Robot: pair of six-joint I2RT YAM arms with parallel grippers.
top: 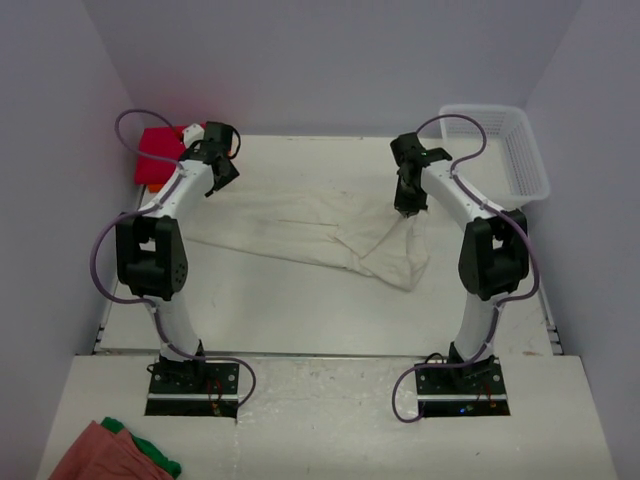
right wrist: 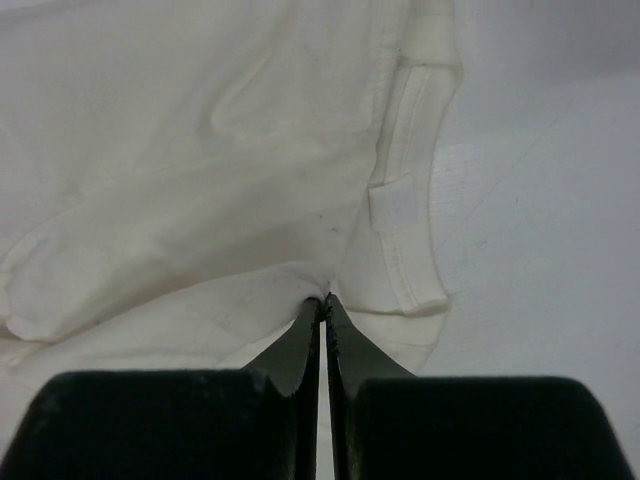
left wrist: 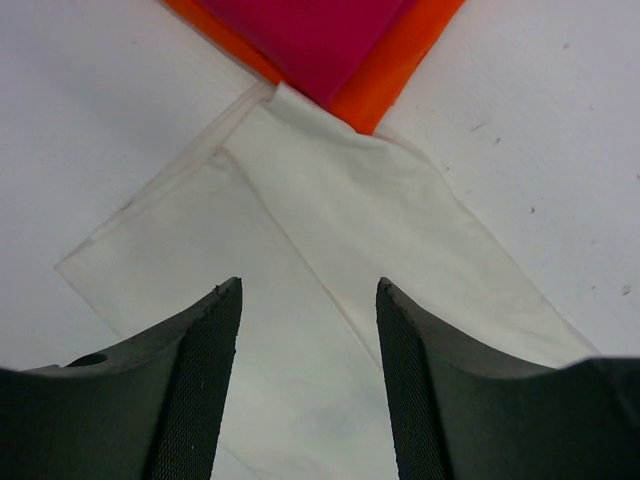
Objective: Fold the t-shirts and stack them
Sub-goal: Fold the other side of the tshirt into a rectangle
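**Top view.** The white shirt (top: 300,235) lies lengthwise across the middle of the table (top: 300,320), wrinkled and only partly folded. The magenta shirt (top: 158,148) sits on the orange shirt (top: 147,180) at the far left, which marks the stacking place. The left claw (top: 222,172) hovers near that stack. The right claw (top: 408,205) stands at the white shirt's right end, where the cloth rises to it. The basket (top: 530,160) is well apart at the far right.

**Left wrist view.** The jaws are spread and hold nothing. Below them, a flat corner of the white shirt touches the stack's edge.

**Right wrist view.** The jaws are pressed together, pinching a small fold of the white shirt. This grip probably serves to keep the cloth taut or carry that end over for the next fold.
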